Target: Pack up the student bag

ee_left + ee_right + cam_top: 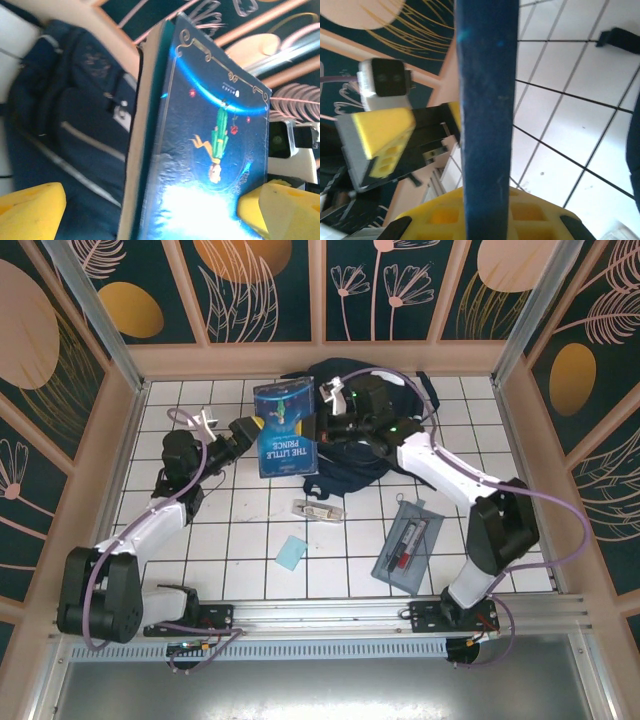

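Observation:
The student bag (375,435), navy with pale stripes, lies at the back of the tiled table and shows again behind the book (75,125). A blue book titled The Little Prince (285,428) is held up on edge in front of the bag. My right gripper (318,426) is shut on the book's right edge (485,100), with a yellow finger (440,215) under it. My left gripper (262,430) stands open around the book's other side (200,150). Its yellow pads (30,210) are spread wide, with the left pad well clear of the book.
A grey transparent pencil case (405,545) with pens lies at the front right. A small clear item (318,510) and a light-blue square (292,553) lie mid-table. Wooden walls (320,358) enclose the white tiled table (240,530). The left gripper's yellow pad (382,135) shows in the right wrist view.

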Controlling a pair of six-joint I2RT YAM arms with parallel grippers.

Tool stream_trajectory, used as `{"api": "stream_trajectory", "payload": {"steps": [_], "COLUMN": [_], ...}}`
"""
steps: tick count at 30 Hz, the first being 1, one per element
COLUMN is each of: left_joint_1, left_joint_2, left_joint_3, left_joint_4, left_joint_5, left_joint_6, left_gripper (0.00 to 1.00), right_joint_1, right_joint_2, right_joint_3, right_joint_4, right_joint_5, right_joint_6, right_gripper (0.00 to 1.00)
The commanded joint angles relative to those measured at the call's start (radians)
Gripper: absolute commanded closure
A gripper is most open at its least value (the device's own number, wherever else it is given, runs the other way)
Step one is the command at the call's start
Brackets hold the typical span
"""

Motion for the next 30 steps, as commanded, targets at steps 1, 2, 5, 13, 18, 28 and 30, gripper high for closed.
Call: {"api": "stream_trajectory", "payload": {"steps": [1,2,5,13,18,28,30], "left_joint_1": [-0.006,-0.011,-0.040,-0.070,-0.071,-0.080,-0.092], "left_joint_2": [0.043,0.049,0.058,0.062,0.021,0.019,0.031], "left_joint_3": [0.017,0.016,0.039,0.045,0.040,0.015,0.018], "left_joint_4": [0.267,0.320,0.331,0.335,0.225,0.351,0.412], "left_joint_5": [0.161,0.182,0.220,0.248,0.179,-0.205,-0.273], "left_joint_6": [-0.094,-0.121,-0.116,-0.119,-0.063,-0.254,-0.294], "left_gripper": [0.02,0.02,0.02,0.43,1.00,1.00,1.00], "right_joint_1": [-0.018,-0.021,-0.023,-0.043,-0.045,-0.046,-0.034], "right_joint_2": [-0.065,-0.068,-0.065,-0.046,-0.035,-0.147,-0.189], "right_joint_3": [-0.016,-0.023,-0.049,-0.089,-0.086,-0.269,-0.374], "right_joint_4": [0.078,0.091,0.153,0.202,0.170,0.274,0.394], "right_joint_5": [-0.107,-0.118,-0.152,-0.169,-0.123,0.100,0.118], "right_joint_6": [0.013,0.019,0.051,0.077,0.049,0.206,0.297], "right_gripper": [1.00,1.00,1.00,1.00,1.00,0.01,0.01]}}
